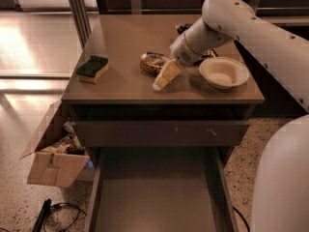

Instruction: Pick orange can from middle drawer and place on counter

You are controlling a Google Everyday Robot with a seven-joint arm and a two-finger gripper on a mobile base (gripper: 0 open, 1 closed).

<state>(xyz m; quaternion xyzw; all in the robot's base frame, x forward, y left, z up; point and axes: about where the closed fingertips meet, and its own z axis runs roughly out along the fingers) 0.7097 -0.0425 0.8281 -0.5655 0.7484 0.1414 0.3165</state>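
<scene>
Camera view gives you the small dented orange-gold metallic can (151,62) lying on its side on the smooth tan-brown counter (125,42), not in the wide shallow grey-brown middle drawer (154,197), which stands pulled out below with a bare floor.

The gripper (165,76) is low over the counter at the end of the white arm that reaches in from the far right corner. Its pale cream tip slants down toward the counter's front edge.

The relation that matters is this: the can sits right against the gripper, on the side facing the green-and-yellow sponge (92,68) and a little farther back from the front edge. Can and gripper look to be touching. The can's long axis seems to run roughly across the counter, from the sponge side toward the round white bowl (223,72), so it crosses the gripper's slant instead of lining up with it.

You cannot tell whether the gripper is clamped on the can or merely resting beside it, because the near part of the gripper covers the contact.

By my reading the placing is nearly done. Make sure the gripper is open, then lift away toward the bowl side and upward, so the can is not nudged into a roll. The bowl is near on that side, so keep the lift steep.
</scene>
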